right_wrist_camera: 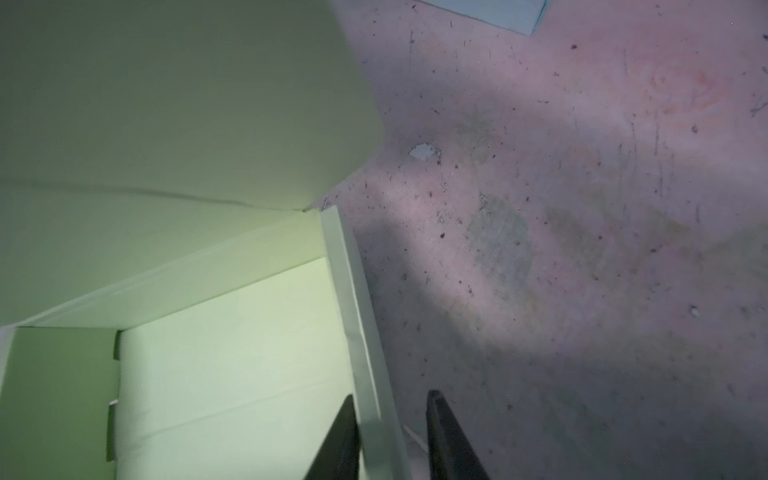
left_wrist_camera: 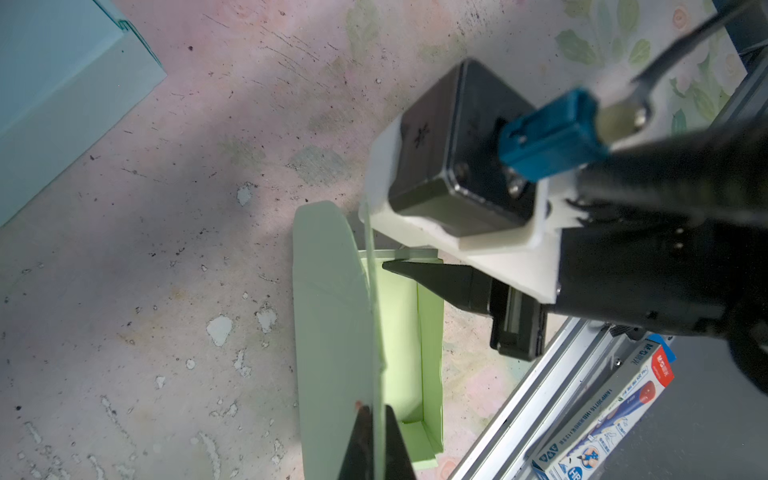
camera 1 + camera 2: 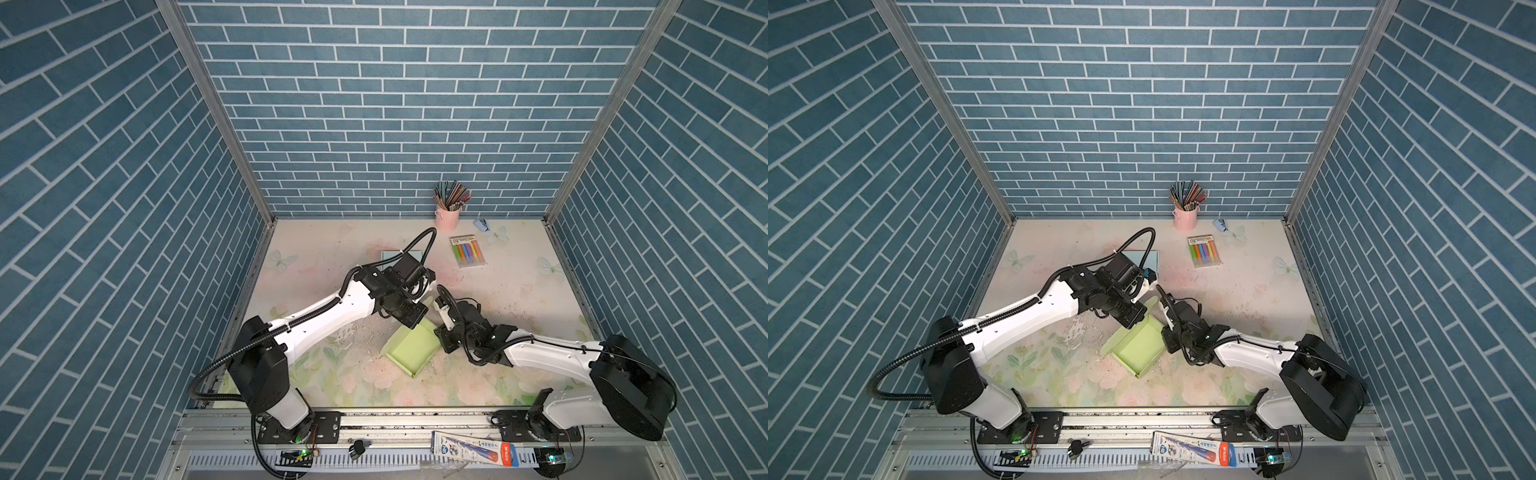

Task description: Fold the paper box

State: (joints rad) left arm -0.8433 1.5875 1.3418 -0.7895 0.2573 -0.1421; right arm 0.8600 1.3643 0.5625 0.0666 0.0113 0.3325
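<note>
Pale green paper box [image 3: 409, 347] lying open on the desk [image 3: 519, 299] near centre, slightly toward six o'clock — one flap [image 1: 166, 104] raised at its twelve o'clock end. Pressed together on that flap's edge: left gripper [image 2: 374, 409] jaws. Spread, one either side of the three o'clock wall [image 1: 353, 299]: right gripper [image 1: 390, 405] jaws. Out at one o'clock, pink pencil cup [image 3: 447, 218] and marker pack [image 3: 467, 251].

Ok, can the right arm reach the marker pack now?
Probably yes: only bare table lies between the right gripper and the marker pack, though its open jaws straddle the paper box wall.

Paper box [image 2: 332, 332] in left end effector [image 2: 375, 415]
</note>
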